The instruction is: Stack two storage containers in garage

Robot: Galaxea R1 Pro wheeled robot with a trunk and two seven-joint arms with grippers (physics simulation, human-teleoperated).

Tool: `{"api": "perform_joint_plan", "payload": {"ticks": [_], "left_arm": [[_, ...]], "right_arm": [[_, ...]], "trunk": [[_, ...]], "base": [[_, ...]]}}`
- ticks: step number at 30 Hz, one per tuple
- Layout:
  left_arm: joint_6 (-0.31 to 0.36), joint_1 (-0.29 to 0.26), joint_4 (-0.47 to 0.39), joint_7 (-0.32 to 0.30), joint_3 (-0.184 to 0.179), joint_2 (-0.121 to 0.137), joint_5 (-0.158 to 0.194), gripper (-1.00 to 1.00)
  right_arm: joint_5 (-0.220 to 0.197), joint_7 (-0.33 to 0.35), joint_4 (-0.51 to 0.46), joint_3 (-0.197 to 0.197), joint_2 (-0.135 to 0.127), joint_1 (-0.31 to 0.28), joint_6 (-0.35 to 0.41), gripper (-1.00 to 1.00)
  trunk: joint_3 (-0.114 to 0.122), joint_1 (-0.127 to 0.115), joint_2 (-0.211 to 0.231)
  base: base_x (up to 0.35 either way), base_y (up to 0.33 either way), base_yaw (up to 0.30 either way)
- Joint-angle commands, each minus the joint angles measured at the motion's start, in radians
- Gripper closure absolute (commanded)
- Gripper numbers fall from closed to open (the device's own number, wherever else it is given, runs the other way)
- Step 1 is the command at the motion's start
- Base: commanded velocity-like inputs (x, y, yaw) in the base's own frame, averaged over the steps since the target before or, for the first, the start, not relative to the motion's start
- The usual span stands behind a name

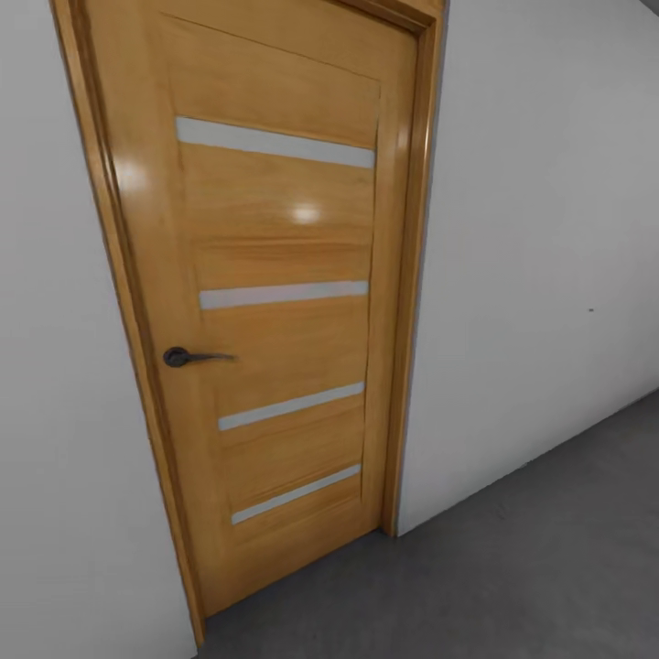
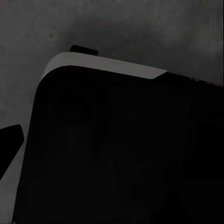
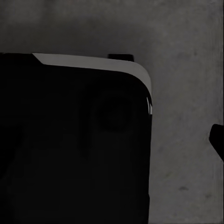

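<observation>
Dark grey rough concrete floor (image 1: 549, 567) lies nearest, before a shut honey-coloured wooden door (image 1: 275, 302) with frosted strips. Likely in transit; opening it comes next. Jaw states cannot be told.

You faced one wooden door (image 1: 275, 311), shut, with four pale glass strips (image 1: 275, 142) and one dark lever handle (image 1: 188, 357).

A home interior: wooden door (image 1: 275, 311), white walls (image 1: 540, 256), grey concrete floor (image 1: 513, 577).
</observation>
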Motion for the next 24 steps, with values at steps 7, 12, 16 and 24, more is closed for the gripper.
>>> {"api": "perform_joint_plan", "payload": {"ticks": [7, 12, 16, 24], "left_arm": [[-0.002, 0.0, -0.001, 0.002, 0.008, 0.0, 0.003, -1.0], [-0.002, 0.0, -0.001, 0.001, 0.008, 0.0, 0.003, -1.0], [-0.002, 0.0, -0.001, 0.001, 0.008, 0.0, 0.003, -1.0], [-0.002, 0.0, -0.001, 0.002, 0.009, 0.0, 0.007, -1.0]], "right_arm": [[0.002, 0.0, 0.001, -0.001, -0.002, 0.0, -0.004, -1.0], [0.002, 0.0, 0.001, -0.001, -0.003, 0.0, -0.004, -1.0], [0.002, 0.0, 0.001, -0.001, -0.003, 0.0, -0.004, -1.0], [0.002, 0.0, 0.001, -0.001, -0.003, 0.0, -0.004, -1.0]], "trunk": [[-0.001, 0.0, 0.0], [-0.001, 0.0, 0.0], [-0.001, 0.0, 0.0], [-0.001, 0.0, 0.0]], "base": [[0.212, -0.201, 0.141], [0.21, -0.193, 0.251], [0.105, -0.086, 0.265], [0.013, -0.023, 0.267]]}}
